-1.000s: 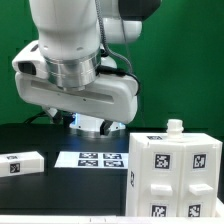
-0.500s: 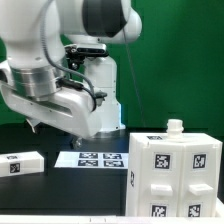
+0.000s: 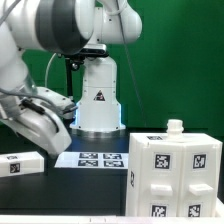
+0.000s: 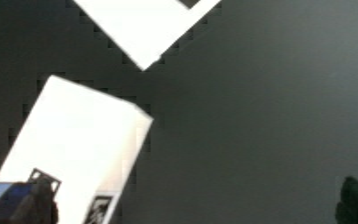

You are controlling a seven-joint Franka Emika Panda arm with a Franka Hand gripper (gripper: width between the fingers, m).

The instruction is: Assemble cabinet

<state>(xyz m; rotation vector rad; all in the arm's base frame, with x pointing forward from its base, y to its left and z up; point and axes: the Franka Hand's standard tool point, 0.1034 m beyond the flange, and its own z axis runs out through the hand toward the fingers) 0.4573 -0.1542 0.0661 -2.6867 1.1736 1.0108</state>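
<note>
The cabinet (image 3: pixel 175 172), a white box of tagged panels with a small knob (image 3: pixel 174 126) on top, stands at the exterior view's right. A small loose white panel (image 3: pixel 20 163) with a tag lies at the left. The arm's hand (image 3: pixel 45 125) hangs low just above and beside that panel; its fingers do not show there. In the wrist view my gripper (image 4: pixel 185 205) is open and empty, with dark fingertips (image 4: pixel 16 205) far apart. A white tagged panel (image 4: pixel 78 140) lies on the dark table by one fingertip. Another white piece (image 4: pixel 149 25) shows farther off.
The marker board (image 3: pixel 95 158) lies flat on the black table between the loose panel and the cabinet. The white robot pedestal (image 3: pixel 98 95) with a black triangle logo stands behind it. A green backdrop closes the back.
The arm has swung from the middle toward the exterior view's left and come lower, uncovering the pedestal. The cabinet and loose panel have not moved.
</note>
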